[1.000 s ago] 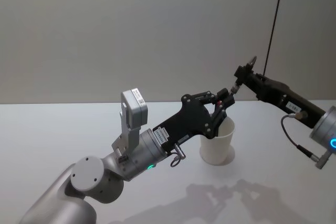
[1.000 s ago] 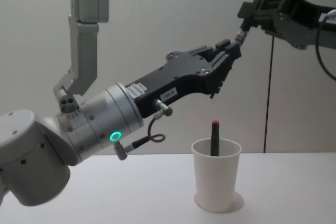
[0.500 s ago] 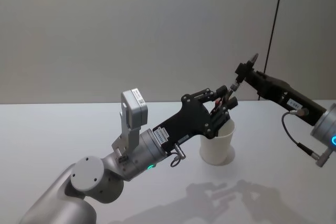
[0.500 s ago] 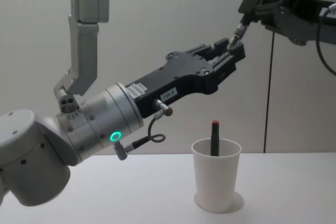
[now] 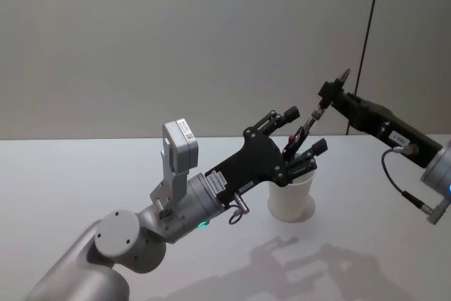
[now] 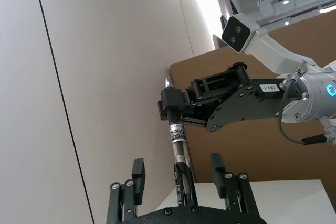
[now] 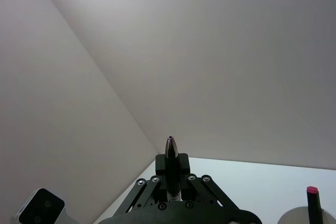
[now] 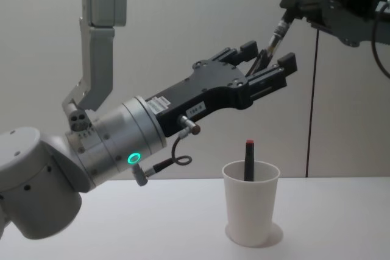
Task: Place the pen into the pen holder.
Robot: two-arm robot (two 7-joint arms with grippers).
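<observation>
Pen [image 8: 275,36]: above the pen holder [image 8: 250,210], grasped at its upper end by the right gripper [image 8: 291,3]. Left gripper [image 8: 269,65]: released, fingers spread either side of the pen. Holder contains a red-tipped pen [image 8: 248,159].

matt white paper pen holder [image 8: 251,208], glossy metal-tipped pen [image 6: 178,153], matt black fingers [image 8: 285,64], smooth white table [image 5: 84,174]

The pale, bare bench [image 8: 122,223] carries one thing, the white paper-cup pen holder [image 8: 250,201], standing upright toward its right side with a red-capped pen [image 8: 248,159] inside
</observation>
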